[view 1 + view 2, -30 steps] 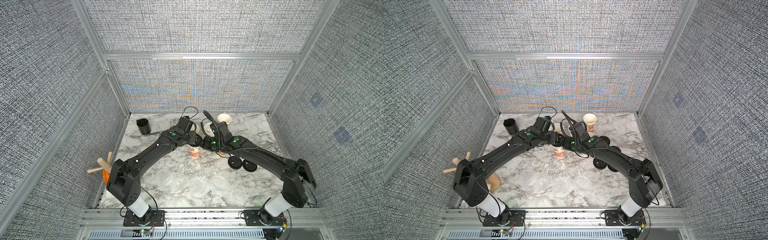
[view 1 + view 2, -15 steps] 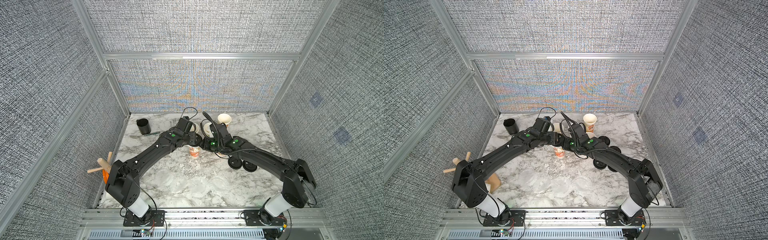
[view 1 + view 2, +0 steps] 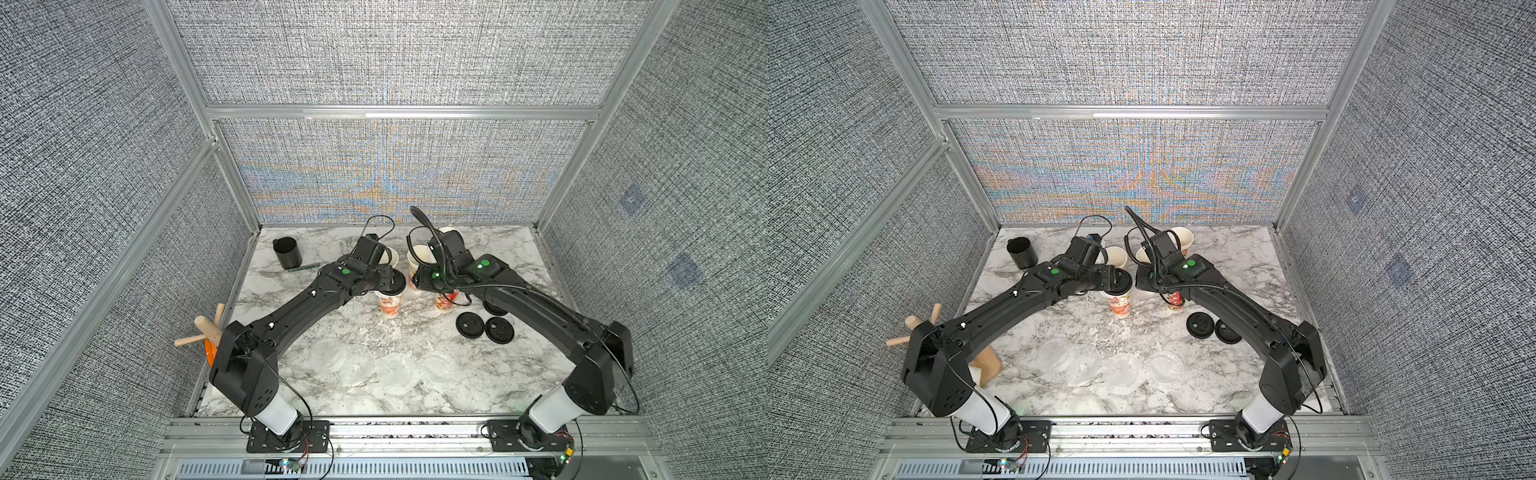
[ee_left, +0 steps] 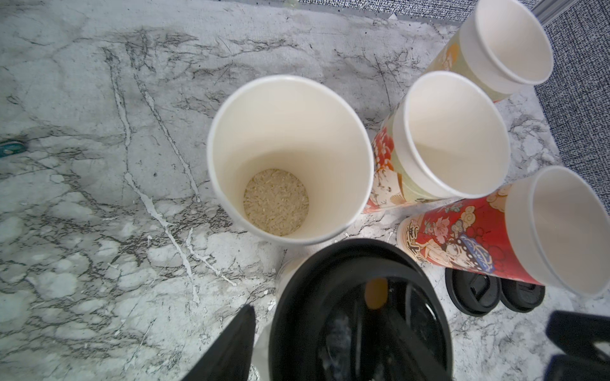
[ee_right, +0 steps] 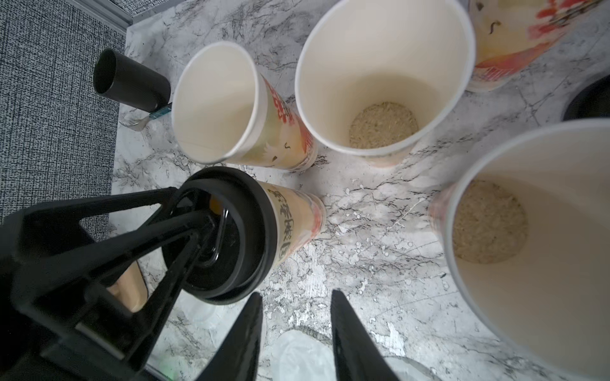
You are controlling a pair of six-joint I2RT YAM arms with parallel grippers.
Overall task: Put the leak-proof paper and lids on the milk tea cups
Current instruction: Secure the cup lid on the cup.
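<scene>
Several printed milk tea cups stand at the back middle of the marble table. One cup (image 3: 390,306) (image 5: 293,224) wears a black lid (image 3: 394,284) (image 4: 359,316). My left gripper (image 3: 388,279) is shut on that lid, one finger outside its rim and the other on its top. The other cups (image 4: 290,158) (image 4: 452,132) (image 5: 534,250) are uncovered, with grains at the bottom of some. My right gripper (image 5: 296,293) hangs open and empty just right of the lidded cup. Several sheets of leak-proof paper (image 3: 328,353) (image 3: 397,370) (image 5: 303,356) lie flat near the table's front.
A plain black cup (image 3: 286,252) and a fork (image 3: 270,273) sit at the back left. Several loose black lids (image 3: 469,324) (image 3: 499,330) lie right of the cups, under my right arm. A wooden peg rack (image 3: 203,332) stands at the left edge. Mesh walls enclose the table.
My right gripper's jaws have parted from shut to open. The right arm has moved slightly up and away from the lidded cup, and the left gripper remains on the lid.
</scene>
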